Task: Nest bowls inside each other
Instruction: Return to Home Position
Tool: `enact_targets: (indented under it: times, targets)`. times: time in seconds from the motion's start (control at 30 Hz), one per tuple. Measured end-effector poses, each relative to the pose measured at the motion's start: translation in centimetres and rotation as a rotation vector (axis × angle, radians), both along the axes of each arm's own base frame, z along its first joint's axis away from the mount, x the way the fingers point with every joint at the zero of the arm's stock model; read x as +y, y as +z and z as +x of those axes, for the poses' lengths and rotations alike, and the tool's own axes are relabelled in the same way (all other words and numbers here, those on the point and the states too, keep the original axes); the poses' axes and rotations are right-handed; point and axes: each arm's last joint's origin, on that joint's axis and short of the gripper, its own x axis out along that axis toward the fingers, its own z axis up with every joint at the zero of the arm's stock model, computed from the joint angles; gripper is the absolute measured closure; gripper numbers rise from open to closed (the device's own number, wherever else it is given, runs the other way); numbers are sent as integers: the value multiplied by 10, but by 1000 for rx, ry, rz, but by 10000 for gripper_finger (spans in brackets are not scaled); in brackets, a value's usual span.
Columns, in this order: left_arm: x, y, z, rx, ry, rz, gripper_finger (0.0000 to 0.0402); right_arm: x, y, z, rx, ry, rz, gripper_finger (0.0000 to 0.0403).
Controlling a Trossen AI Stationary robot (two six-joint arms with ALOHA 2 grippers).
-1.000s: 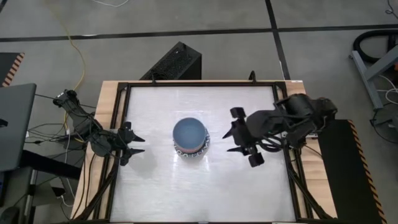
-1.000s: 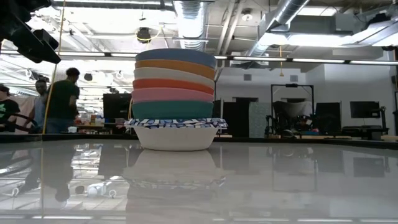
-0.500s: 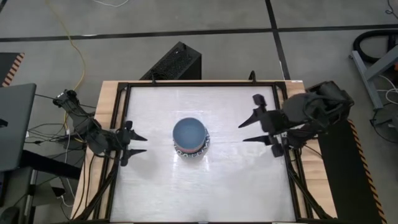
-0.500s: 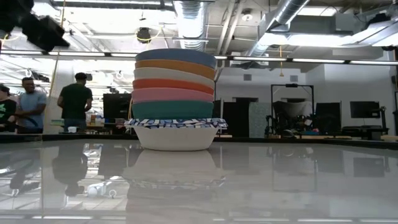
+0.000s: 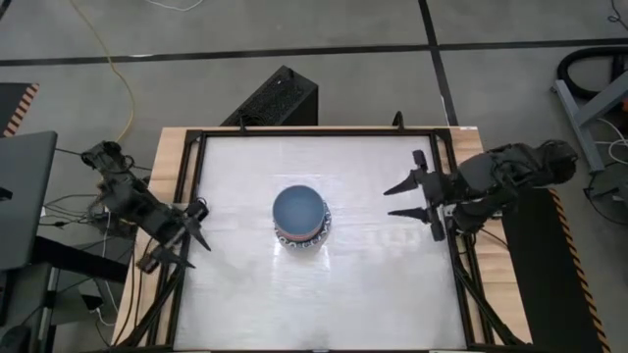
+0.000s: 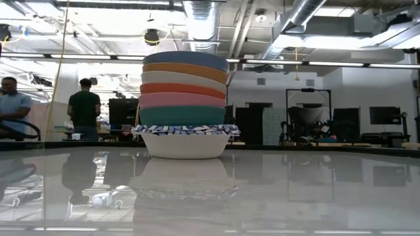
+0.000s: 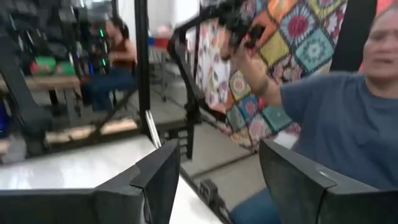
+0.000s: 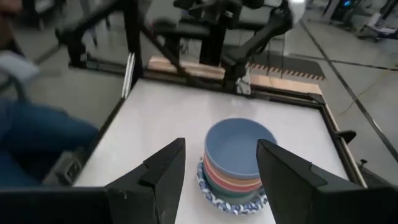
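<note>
The bowls (image 5: 299, 218) stand nested in one stack at the table's middle. A blue bowl (image 8: 239, 146) is on top, with orange, cream, red, pink and green ones under it. The lowest, a white bowl with a blue patterned rim (image 6: 186, 141), rests by its base on the table. My left gripper (image 5: 194, 230) is open at the table's left edge, well clear of the stack. My right gripper (image 5: 397, 199) is open near the right edge and points at the stack, with nothing between its fingers.
A black frame (image 5: 314, 130) rims the white table. A black box (image 5: 280, 96) lies beyond the far edge and a laptop (image 5: 20, 196) beside the left arm. People stand in the room behind (image 6: 84, 111), and one in a blue shirt (image 7: 336, 118) is close by the table.
My right gripper has drawn back from beside the stack toward the table's right edge. My left gripper has risen and tipped up at the left edge, pulling slightly away from the stack. The stack of bowls has kept still.
</note>
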Motion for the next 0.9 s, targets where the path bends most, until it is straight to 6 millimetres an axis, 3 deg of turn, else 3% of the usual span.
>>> enact_targets:
  times: [0.27, 0.7, 0.9]
  targets:
    - [25, 24, -25, -112, 36, -18, 194, -16, -19, -41, -132, -4, 138, 186]
    - [73, 13, -76, -191, 27, -182, 194, -24, -60, -66, -188, 32, 191, 186]
    - [73, 0, -73, -102, 96, -148, 194, -30, -82, -77, -207, 0, 220, 186]
